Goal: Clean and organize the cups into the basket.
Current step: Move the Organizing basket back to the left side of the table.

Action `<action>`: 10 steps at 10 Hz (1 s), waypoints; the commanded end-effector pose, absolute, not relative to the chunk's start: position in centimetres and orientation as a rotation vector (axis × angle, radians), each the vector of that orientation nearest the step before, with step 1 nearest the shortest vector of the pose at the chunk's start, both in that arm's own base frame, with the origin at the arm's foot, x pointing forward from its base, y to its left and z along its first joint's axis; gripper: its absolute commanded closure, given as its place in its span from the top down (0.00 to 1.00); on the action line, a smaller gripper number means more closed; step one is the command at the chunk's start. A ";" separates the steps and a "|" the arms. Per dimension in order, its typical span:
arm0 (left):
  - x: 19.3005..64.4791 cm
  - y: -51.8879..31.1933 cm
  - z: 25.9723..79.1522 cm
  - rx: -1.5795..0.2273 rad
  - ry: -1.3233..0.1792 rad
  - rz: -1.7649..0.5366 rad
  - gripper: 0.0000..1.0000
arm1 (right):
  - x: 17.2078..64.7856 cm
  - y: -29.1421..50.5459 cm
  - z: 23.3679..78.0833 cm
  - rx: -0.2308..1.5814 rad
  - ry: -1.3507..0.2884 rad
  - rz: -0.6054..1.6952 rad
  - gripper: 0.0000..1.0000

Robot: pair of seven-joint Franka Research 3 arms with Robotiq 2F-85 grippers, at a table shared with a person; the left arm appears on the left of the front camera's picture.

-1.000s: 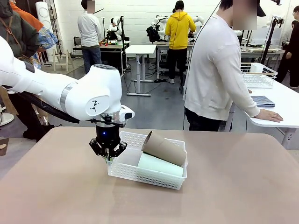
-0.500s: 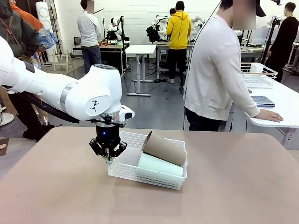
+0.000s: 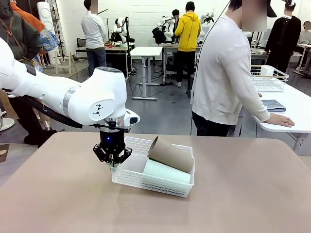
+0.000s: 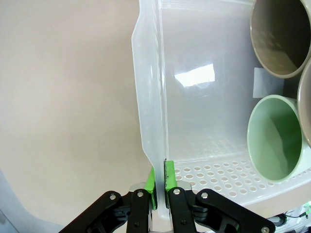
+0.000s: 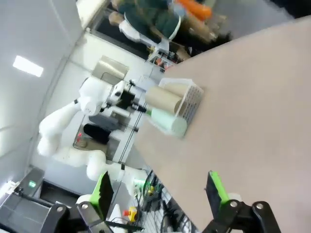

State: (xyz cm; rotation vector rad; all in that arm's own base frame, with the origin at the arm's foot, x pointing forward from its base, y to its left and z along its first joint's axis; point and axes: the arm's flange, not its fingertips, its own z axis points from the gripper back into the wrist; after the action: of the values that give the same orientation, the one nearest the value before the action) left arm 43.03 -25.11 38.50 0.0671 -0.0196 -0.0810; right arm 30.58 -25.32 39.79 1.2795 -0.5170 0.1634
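Note:
The white lattice basket [image 3: 151, 184] sits at mid-table with a tan cup [image 3: 170, 154] lying across a mint green cup [image 3: 165, 171] inside it. My left gripper [image 3: 112, 165] points down at the basket's left end and is shut on its rim. In the left wrist view the green pads [image 4: 154, 183] pinch the basket wall [image 4: 148, 97]. Past it are the mint cup's mouth [image 4: 274, 138] and two tan cups [image 4: 282, 39]. My right gripper [image 5: 159, 189] is open and holds nothing, far from the basket [image 5: 192, 104] and its cups [image 5: 163, 99].
The tan table [image 3: 243, 199] has free room all around the basket. A person in a white top [image 3: 223, 77] stands at the far side with a hand on a neighbouring white table, which carries a wire basket [image 3: 269, 77].
My left arm, basket and cups have not moved. Only people in the background and my right gripper have shifted.

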 end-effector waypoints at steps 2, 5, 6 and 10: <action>43.1 -25.1 38.8 0.077 -0.032 -0.083 0.00 | 30.9 -25.5 40.1 1.297 -0.425 0.137 1.00; 43.1 -25.1 38.8 0.077 -0.032 -0.083 0.00 | 30.7 -24.7 39.5 1.296 -0.450 0.159 1.00; 43.1 -25.1 38.8 0.077 -0.032 -0.083 0.00 | 30.7 -24.7 39.5 1.296 -0.450 0.159 1.00; 38.6 -11.9 40.6 0.201 -0.101 -0.034 0.06 | 30.7 -24.7 39.5 1.296 -0.450 0.159 1.00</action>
State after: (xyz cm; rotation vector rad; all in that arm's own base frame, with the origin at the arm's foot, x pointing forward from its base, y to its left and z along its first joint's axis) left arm 41.07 -17.02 39.39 0.1308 -0.0471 -0.0545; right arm 30.72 -24.89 39.52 1.2985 -0.4437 0.1534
